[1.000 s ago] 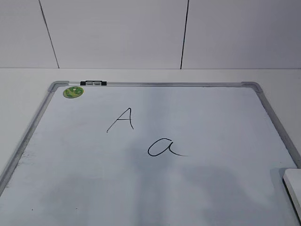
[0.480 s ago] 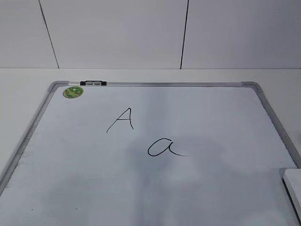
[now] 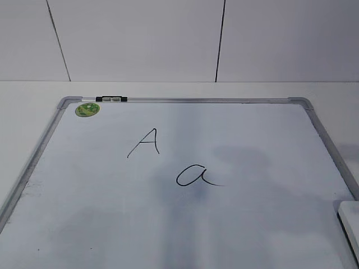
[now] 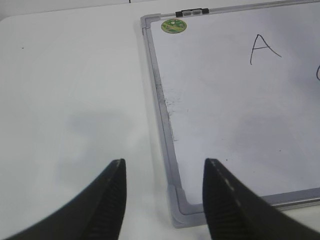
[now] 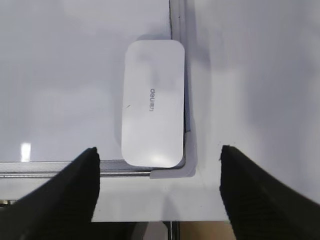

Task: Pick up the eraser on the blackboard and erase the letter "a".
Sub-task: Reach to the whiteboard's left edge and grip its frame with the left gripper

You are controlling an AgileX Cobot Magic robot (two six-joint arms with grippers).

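The blackboard (image 3: 252,129), a white dry-erase board with a silver frame, lies flat on the table. The cursive letter "a" (image 3: 197,175) is near its middle. The eraser (image 5: 152,102), a white oblong block with grey lettering, lies in the board's near right corner; only its edge shows in the exterior view (image 3: 350,219). My right gripper (image 5: 158,152) is open wide and empty, above the table's front edge, with the eraser just ahead between the fingers' line. My left gripper (image 4: 164,165) is open and empty above the board's near left corner (image 4: 179,204). Neither gripper shows in the exterior view.
A capital "A" (image 3: 145,143) is written left of and behind the "a". A round green sticker (image 3: 87,109) and a black clip (image 3: 111,99) are at the board's far left corner. White table (image 4: 75,100) surrounds the board; a tiled wall stands behind.
The board and letters have not moved. The shadow on the board right of the "a" has shifted and grown.
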